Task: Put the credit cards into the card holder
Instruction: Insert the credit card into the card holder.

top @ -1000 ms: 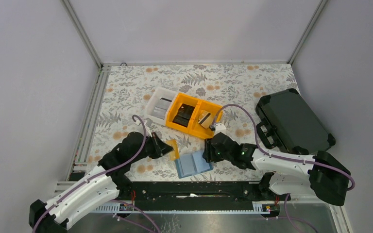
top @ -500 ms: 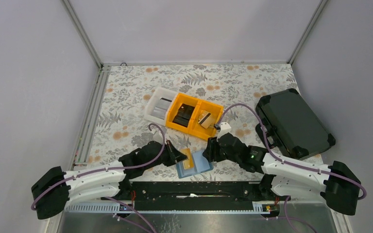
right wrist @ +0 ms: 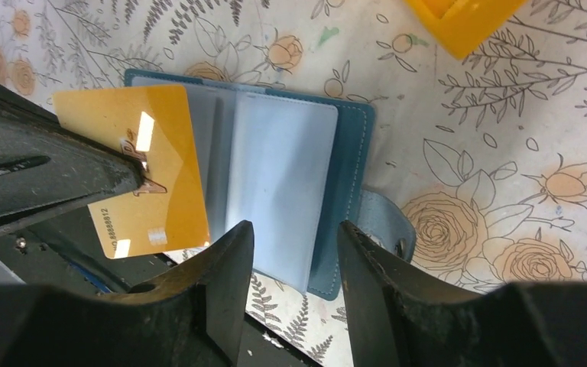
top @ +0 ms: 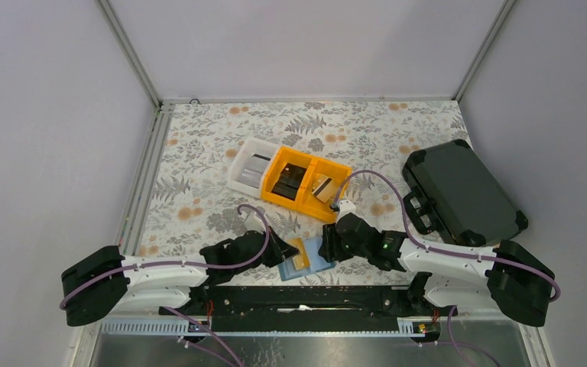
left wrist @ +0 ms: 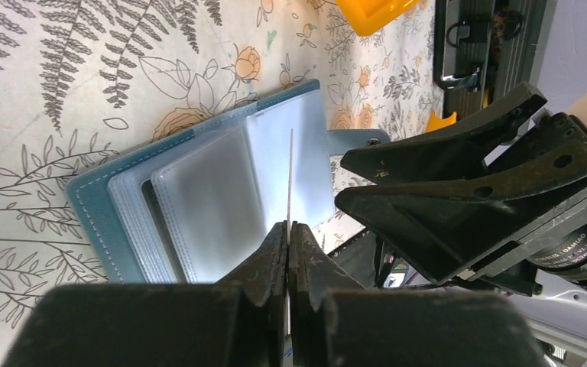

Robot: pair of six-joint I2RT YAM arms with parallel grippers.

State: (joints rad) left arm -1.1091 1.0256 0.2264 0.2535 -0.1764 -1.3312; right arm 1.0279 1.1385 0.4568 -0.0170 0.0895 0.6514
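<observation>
Though the left wrist view shows the card [left wrist: 289, 176] only as a thin edge, the right wrist view shows its orange face. The left gripper [left wrist: 288, 229] pinches it tight over the open holder [right wrist: 351, 145]. The right gripper [right wrist: 294, 229] hangs half open above the holder, holding nothing. Behind the holder, the orange bin [top: 336, 174] has dark cards [top: 290, 182] in it.

Soft, even light from overhead, only faint shadows on the desk [top: 199, 145]; bright glare spots on the orange card [right wrist: 164, 168]; nearest fingers [right wrist: 222, 302] blur.
</observation>
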